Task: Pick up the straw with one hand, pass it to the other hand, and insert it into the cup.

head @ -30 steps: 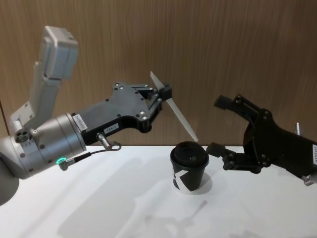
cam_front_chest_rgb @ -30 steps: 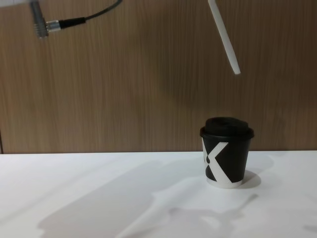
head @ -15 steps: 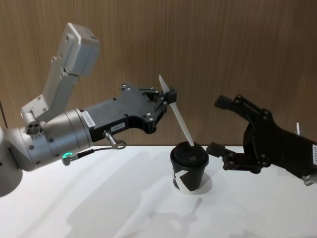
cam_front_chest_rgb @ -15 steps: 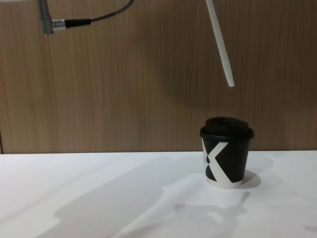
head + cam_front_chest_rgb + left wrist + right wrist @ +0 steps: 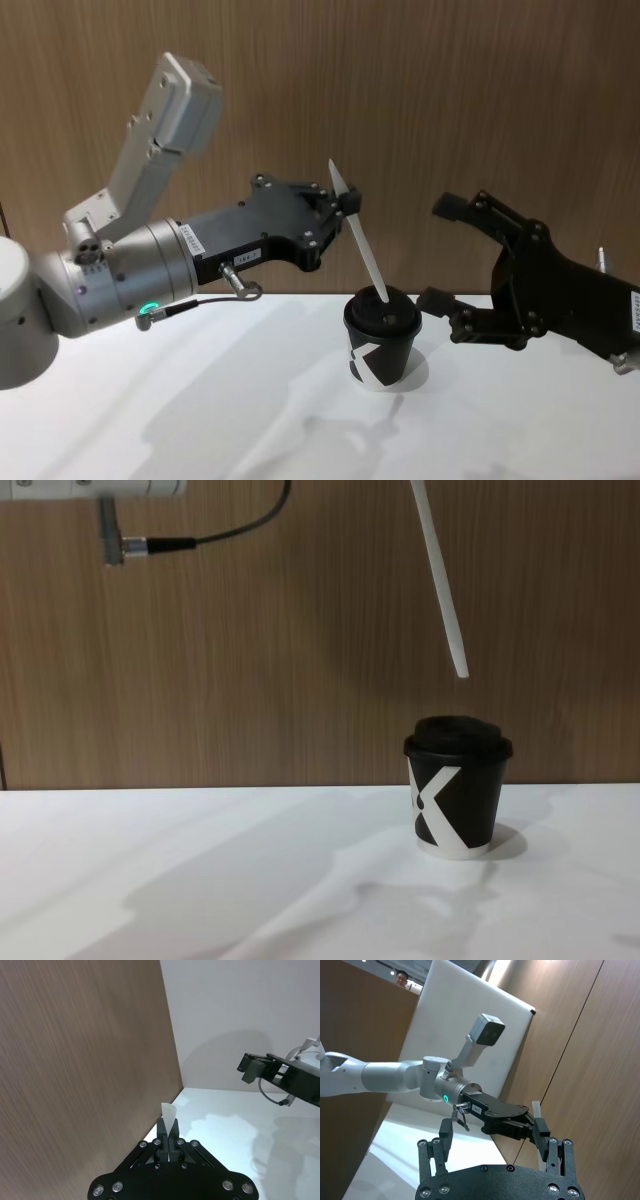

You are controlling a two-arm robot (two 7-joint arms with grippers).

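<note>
Left arm: a light-grey boxy upper link (image 5: 165, 115) rises steeply on the robot's left. Below it the arm bends into a forearm reaching forward and toward the right.
Left wrist: a fat silver-grey cylindrical wrist (image 5: 125, 285) lies close to level. A green ring glows on its underside and a thin dark cable (image 5: 195, 305) loops beneath it.
Left gripper: the black blocky left gripper (image 5: 347, 203) is held high and points rightward. Its fingers are pinched on a thin white straw (image 5: 362, 248), apparently near the straw's upper end.
Right gripper: the black linkage right gripper (image 5: 440, 255) enters from the right edge and points toward the left one. Its two fingers are spread wide, one above the other.
</note>
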